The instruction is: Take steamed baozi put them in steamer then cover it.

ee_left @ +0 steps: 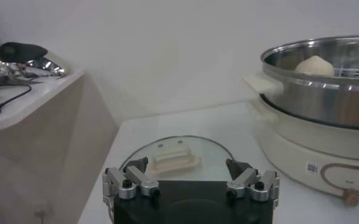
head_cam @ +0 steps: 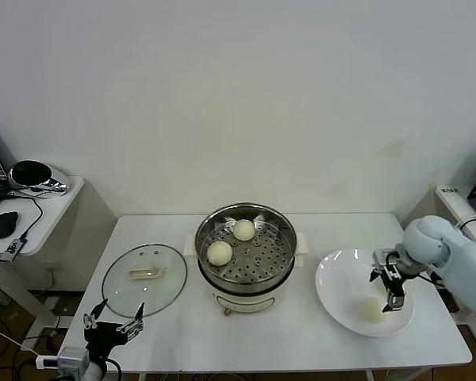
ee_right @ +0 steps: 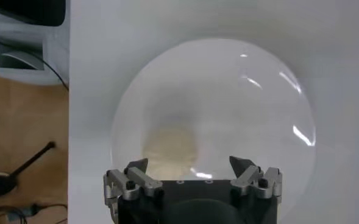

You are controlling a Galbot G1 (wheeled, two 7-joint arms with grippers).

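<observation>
The steamer [head_cam: 246, 258] stands mid-table on its cream base, and two baozi [head_cam: 219, 252] [head_cam: 243, 229] rest on its perforated tray. A single baozi [head_cam: 371, 309] lies on the white plate [head_cam: 341, 278] at the right; in the right wrist view this baozi [ee_right: 170, 151] sits just beyond the fingertips. My right gripper [head_cam: 390, 287] hangs open above the plate, over that bun, touching nothing. The glass cover [head_cam: 144, 278] lies flat on the table left of the steamer. My left gripper [head_cam: 113, 319] waits open at the front left edge, short of the cover [ee_left: 178, 155].
A side table [head_cam: 32, 208] with a black mouse, a cable and a shiny device stands at the far left. Grey equipment sits on another stand [head_cam: 460, 198] at the far right. The steamer's side handle [ee_left: 261, 85] juts toward the cover.
</observation>
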